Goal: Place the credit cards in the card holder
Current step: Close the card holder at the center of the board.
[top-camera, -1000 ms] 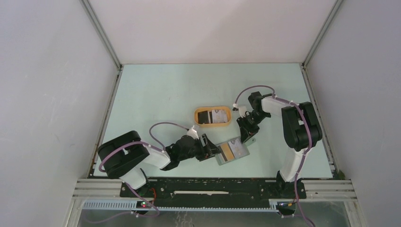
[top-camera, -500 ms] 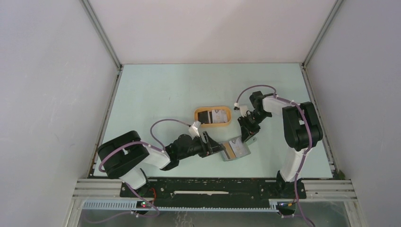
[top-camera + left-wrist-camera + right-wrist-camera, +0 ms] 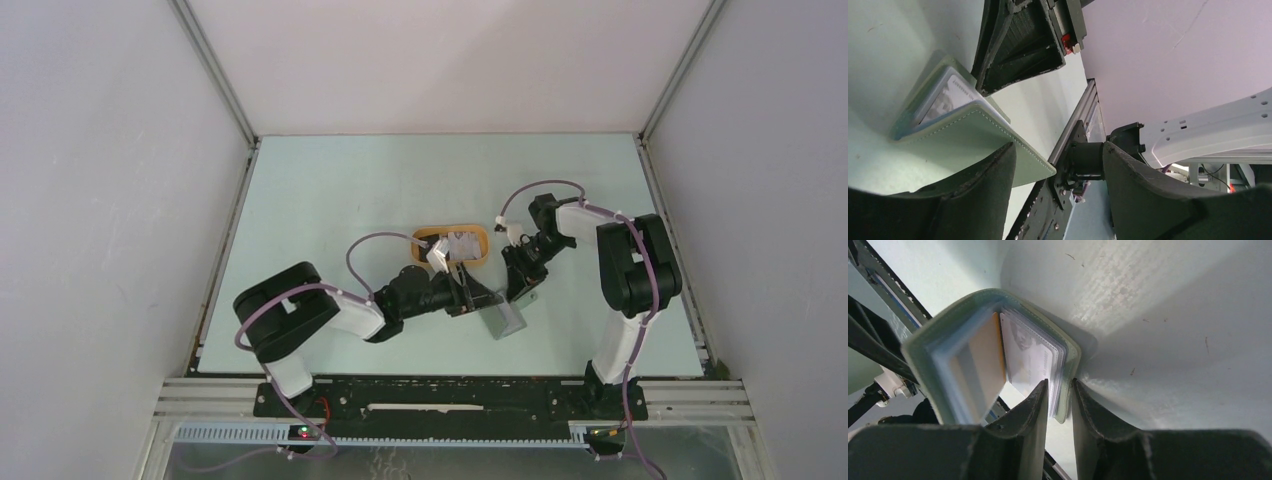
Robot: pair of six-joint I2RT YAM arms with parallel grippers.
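1. Right jaws: narrow, clamped on one cover of the card holder [image 3: 503, 320], which stands half-folded on the desk [image 3: 330, 200].
2. Left jaws: wide, empty, beside the other cover.
3. Step in hand, probably: folding the holder shut; credit cards [image 3: 983, 355] already sit inside.
4. Next move probably has the left arm finish closing the cover, and the right jaws let go and move away.

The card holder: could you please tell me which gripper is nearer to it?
Right. The right gripper is shut on the card holder, pinching its edge. The left gripper is open, with the corner of the raised cover between its jaws; contact there is unclear.
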